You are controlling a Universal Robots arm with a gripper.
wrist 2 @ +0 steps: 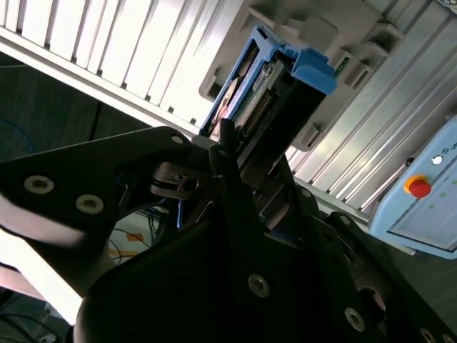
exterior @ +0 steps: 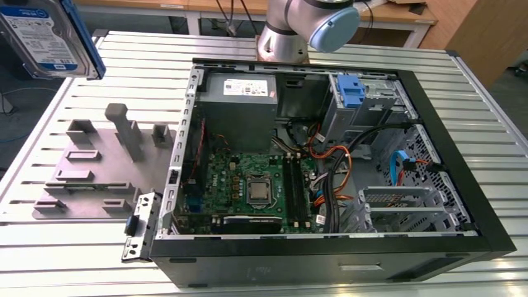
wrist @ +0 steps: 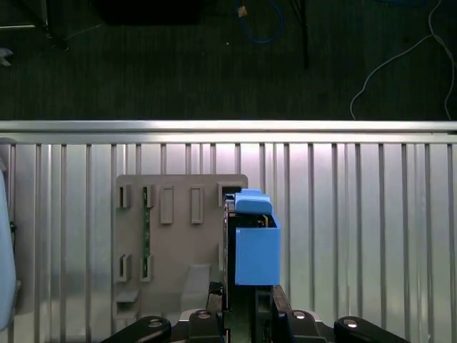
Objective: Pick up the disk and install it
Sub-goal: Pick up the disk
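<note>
You will find the gripper (wrist: 243,314) clamped onto the disk (exterior: 46,37), which hangs at the upper left of the exterior view, clear of the grey fixture (exterior: 83,179).

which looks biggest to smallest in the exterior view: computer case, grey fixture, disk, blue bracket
1. computer case
2. grey fixture
3. disk, cut off by the frame edge and likely nearer the camera, so unsure
4. blue bracket

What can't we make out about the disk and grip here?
Exterior view: the disk is cut off by the top edge.
Second wrist view: the gripper hides the disk's near end with its own body.
First wrist view: the disk is edge-on, label face hidden; it covers part of the grey fixture.
</note>
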